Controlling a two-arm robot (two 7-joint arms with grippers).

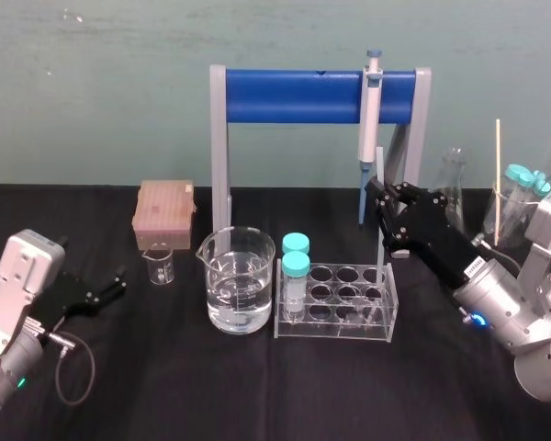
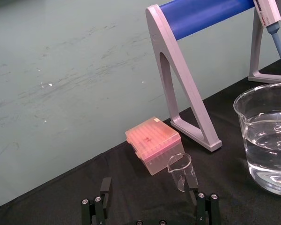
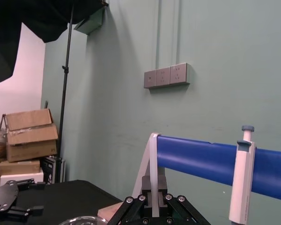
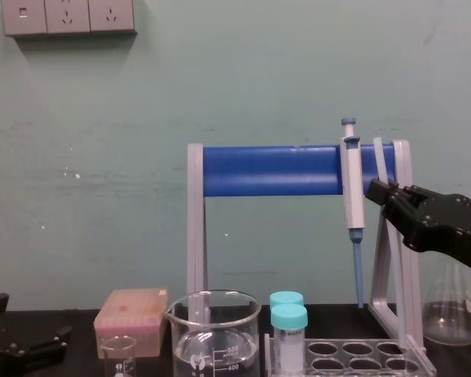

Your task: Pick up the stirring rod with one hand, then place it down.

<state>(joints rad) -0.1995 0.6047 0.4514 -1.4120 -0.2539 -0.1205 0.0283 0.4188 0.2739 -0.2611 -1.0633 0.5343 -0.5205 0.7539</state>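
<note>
Stirring rod (image 1: pixel 379 165) upright in right hand (image 1: pixel 381 200), beside hanging pipette (image 1: pixel 370 101).

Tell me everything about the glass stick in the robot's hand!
The stirring rod is a long, thin, straight stick, whitish and see-through like glass. The right gripper is shut on it, holding it nearly upright in the air before the blue stand, lower end near the tube rack; whether they touch is unclear.

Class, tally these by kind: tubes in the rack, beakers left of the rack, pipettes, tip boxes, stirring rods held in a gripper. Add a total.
Tubes in the rack: 2
Beakers left of it: 2
Pipettes: 1
Tip boxes: 1
Stirring rods, in the right gripper: 1
Total: 7
</note>
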